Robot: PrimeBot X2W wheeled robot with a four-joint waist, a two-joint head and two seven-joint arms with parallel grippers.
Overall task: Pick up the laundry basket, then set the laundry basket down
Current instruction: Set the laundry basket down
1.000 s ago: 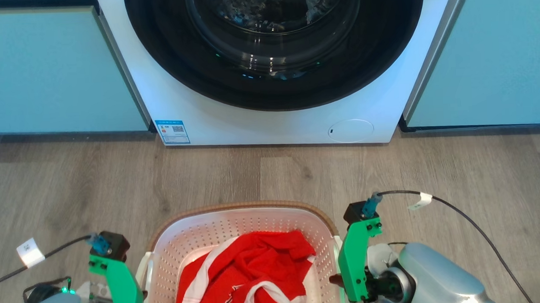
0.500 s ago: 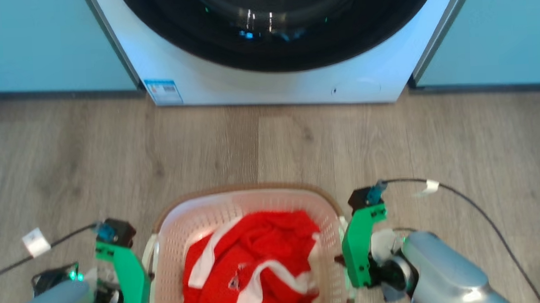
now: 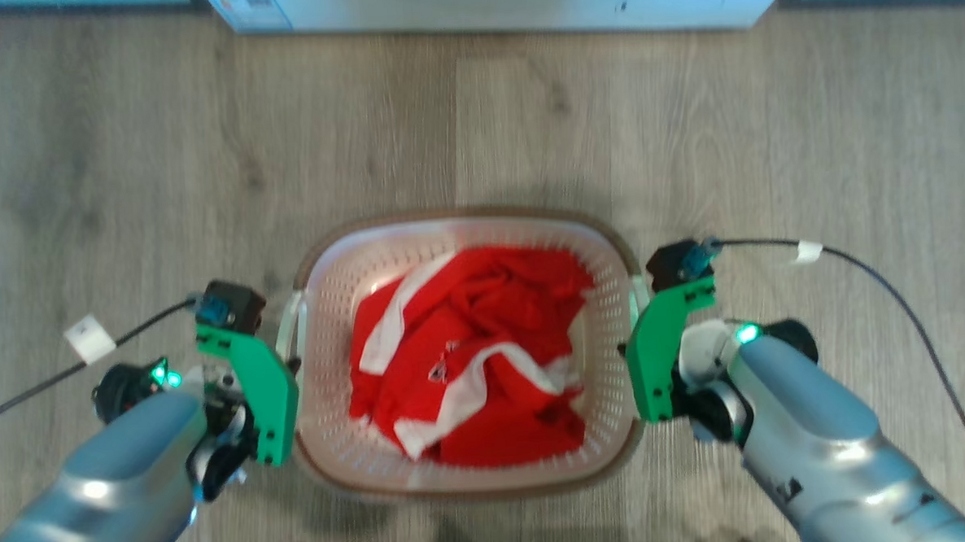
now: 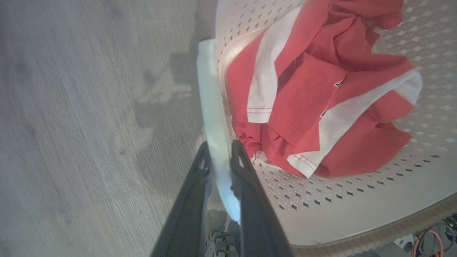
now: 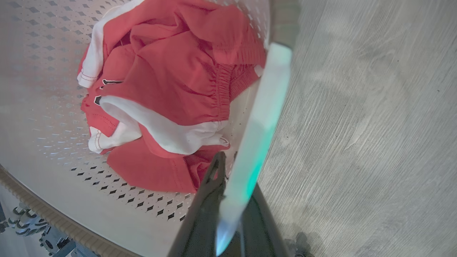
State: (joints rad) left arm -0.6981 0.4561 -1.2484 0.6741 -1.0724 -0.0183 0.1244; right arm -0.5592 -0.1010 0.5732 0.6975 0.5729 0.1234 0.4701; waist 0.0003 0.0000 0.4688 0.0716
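Basket (image 3: 340, 452), light and stiff, held between left end effector (image 4: 220, 145) and right end effector (image 5: 232, 167), each clamped on a side handle (image 4: 210, 89).

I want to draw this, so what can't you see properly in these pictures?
- Head view: the washing machine is cut off by the top edge.
- Head view: the underside of the laundry basket is hidden by its own walls; lifted or resting, unclear.
- The red and white garment has a print too crumpled and small.
- Right wrist view: the blurred white handle covers part of the right fingers.
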